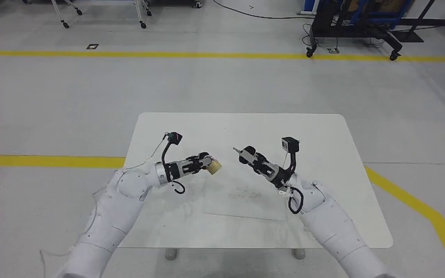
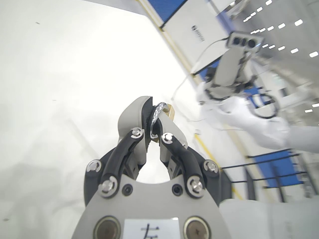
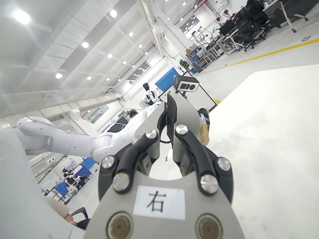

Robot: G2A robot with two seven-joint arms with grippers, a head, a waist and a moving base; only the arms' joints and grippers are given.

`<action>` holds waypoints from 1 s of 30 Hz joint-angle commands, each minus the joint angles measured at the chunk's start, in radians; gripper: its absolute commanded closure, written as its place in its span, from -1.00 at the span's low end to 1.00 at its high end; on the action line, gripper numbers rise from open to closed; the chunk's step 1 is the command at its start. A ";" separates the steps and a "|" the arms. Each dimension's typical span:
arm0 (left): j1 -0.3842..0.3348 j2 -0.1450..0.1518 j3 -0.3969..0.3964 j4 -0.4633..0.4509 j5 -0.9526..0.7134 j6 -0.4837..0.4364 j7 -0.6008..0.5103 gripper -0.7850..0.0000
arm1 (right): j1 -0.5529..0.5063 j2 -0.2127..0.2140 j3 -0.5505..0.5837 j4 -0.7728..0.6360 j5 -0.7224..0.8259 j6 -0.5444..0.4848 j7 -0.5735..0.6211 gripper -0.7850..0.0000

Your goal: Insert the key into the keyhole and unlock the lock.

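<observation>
My left gripper (image 1: pixel 206 164) hovers over the left half of the white table (image 1: pixel 320 139), shut on a brass padlock (image 1: pixel 214 165). In the left wrist view the fingers (image 2: pixel 139 115) clamp the silver shackle (image 2: pixel 157 111), and the brass body (image 2: pixel 171 112) sticks out past them. My right gripper (image 1: pixel 244 155) is a short gap to the right of the lock, shut on a small silver key (image 1: pixel 236 149) whose tip points toward the lock. In the right wrist view the pads (image 3: pixel 172 115) are pressed together, the key is hidden, and the padlock (image 3: pixel 204 131) hangs just beyond.
Both grippers are held above the table's middle. Faint scuff marks (image 1: pixel 243 194) show on the table in front of them. The table's edges pass under both arms. Yellow floor lines (image 1: pixel 208 54) and a dark cart (image 1: pixel 354 28) lie far behind.
</observation>
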State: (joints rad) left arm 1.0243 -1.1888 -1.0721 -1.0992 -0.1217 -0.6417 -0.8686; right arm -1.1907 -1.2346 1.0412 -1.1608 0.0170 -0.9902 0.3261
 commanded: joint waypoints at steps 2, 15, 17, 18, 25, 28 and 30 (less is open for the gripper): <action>-0.064 -0.020 0.036 0.113 -0.356 0.010 -0.141 1.00 | 0.033 -0.018 -0.017 0.038 -0.029 -0.005 -0.078 1.00; -0.226 -0.117 0.167 0.400 -0.666 0.195 -0.367 1.00 | 0.083 -0.065 -0.070 0.093 -0.148 -0.022 -0.232 1.00; -0.256 -0.131 0.192 0.447 -0.654 0.239 -0.382 1.00 | 0.083 -0.070 -0.076 0.093 -0.142 -0.022 -0.242 1.00; -0.273 -0.136 0.203 0.465 -0.625 0.230 -0.373 1.00 | 0.080 -0.071 -0.079 0.090 -0.135 -0.022 -0.243 1.00; -0.273 -0.136 0.203 0.465 -0.625 0.230 -0.373 1.00 | 0.070 -0.073 -0.089 0.069 -0.092 -0.022 -0.229 1.00; -0.273 -0.136 0.203 0.465 -0.625 0.230 -0.373 1.00 | 0.070 -0.073 -0.089 0.069 -0.092 -0.022 -0.229 1.00; -0.273 -0.136 0.203 0.465 -0.625 0.230 -0.373 1.00 | 0.070 -0.073 -0.089 0.069 -0.092 -0.022 -0.229 1.00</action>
State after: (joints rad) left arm 0.7509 -1.3248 -0.8691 -0.6344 -0.7472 -0.4117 -1.2419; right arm -1.1203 -1.3071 0.9519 -1.0913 -0.0753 -1.0123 0.0970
